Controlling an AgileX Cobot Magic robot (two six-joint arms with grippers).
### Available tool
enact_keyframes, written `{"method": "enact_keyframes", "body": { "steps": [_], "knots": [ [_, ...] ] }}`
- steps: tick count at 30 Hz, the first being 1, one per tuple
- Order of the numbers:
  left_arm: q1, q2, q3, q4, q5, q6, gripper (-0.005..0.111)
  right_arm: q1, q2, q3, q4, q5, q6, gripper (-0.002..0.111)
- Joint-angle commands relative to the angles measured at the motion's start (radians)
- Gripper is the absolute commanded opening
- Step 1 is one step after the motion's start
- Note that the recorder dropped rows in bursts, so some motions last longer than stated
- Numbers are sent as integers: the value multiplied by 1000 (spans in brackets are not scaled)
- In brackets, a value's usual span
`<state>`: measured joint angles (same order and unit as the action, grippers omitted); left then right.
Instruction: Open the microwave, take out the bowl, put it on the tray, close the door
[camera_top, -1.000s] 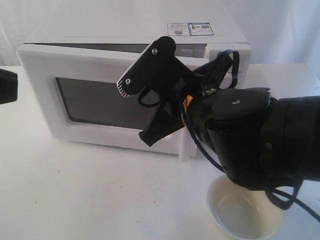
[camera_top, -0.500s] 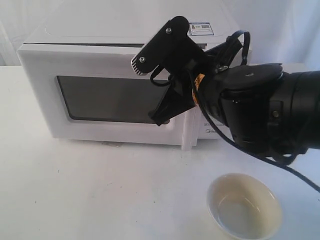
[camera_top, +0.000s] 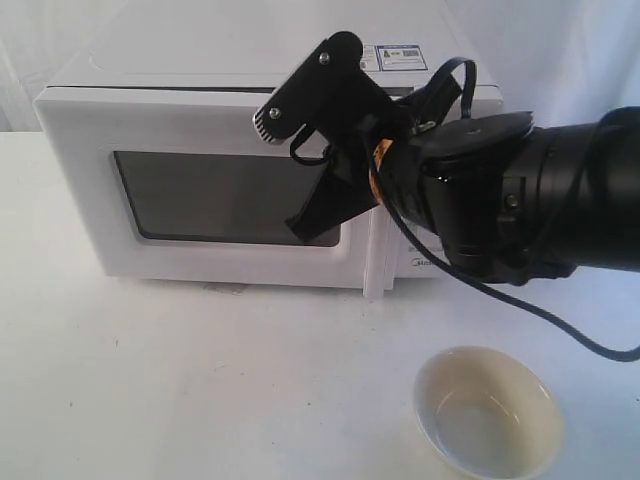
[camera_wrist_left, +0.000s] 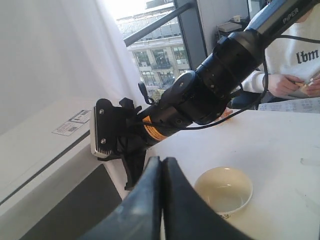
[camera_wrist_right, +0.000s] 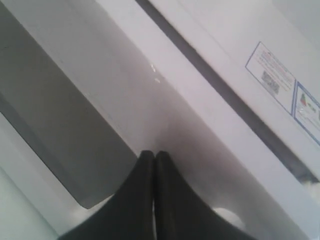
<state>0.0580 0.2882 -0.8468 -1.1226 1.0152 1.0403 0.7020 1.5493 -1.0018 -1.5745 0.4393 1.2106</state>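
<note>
1. Right wrist view: the right end effector (camera_wrist_right: 152, 155) is closed. Its two dark fingers meet along a thin seam with nothing between them. The tips point at the white frame of the door (camera_wrist_right: 125, 75), just above a corner of the microwave's dark window (camera_wrist_right: 45, 110). Whether they touch the frame cannot be told.
2. The left end effector (camera_wrist_left: 161, 160) is likewise closed and empty. It hangs in the air in front of the microwave (camera_top: 200, 60).
3. The door is slightly ajar.
4. The bowl (camera_top: 488, 420) stands empty on the worktop (camera_top: 200, 380), in front of the microwave off its handle end. It is well apart from both end effectors.
5. The right arm (camera_top: 520, 200) covers the microwave's control panel and the upper part of the handle (camera_top: 374, 270), so only the handle's lower stretch shows.
6. The exterior view sees the right end effector side-on, and its finger gap cannot be read there. The left end effector shows only in its own wrist view.
7. The bowl's near rim lies just inside the exterior view's bottom edge.
8. A broad stretch of worktop lies open in front of the door, from the microwave's hinge end across to the bowl.
9. The right arm's black cable (camera_top: 590, 345) hangs above the worktop between the microwave and the bowl.
10. A white curtain (camera_top: 560, 60) hangs close behind the microwave.
</note>
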Motion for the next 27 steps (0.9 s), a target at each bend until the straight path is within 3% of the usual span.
{"method": "enact_keyframes", "body": {
  "steps": [1,19,24,27],
  "knots": [
    [-1,-9,-5,-28,-4,-16,0,-16,14,-29,-7,52,-3,0],
    [-1,-9,-61,35,1,-15,0,-94,14,-54,-23,21,-3,0],
    [-1,-9,-61,154,1,-15,0,-92,-30,-54,110,-9,-10,0],
    [-1,-9,-61,173,23,-17,0,-92,-83,-42,253,-23,-113,0]
  ]
}}
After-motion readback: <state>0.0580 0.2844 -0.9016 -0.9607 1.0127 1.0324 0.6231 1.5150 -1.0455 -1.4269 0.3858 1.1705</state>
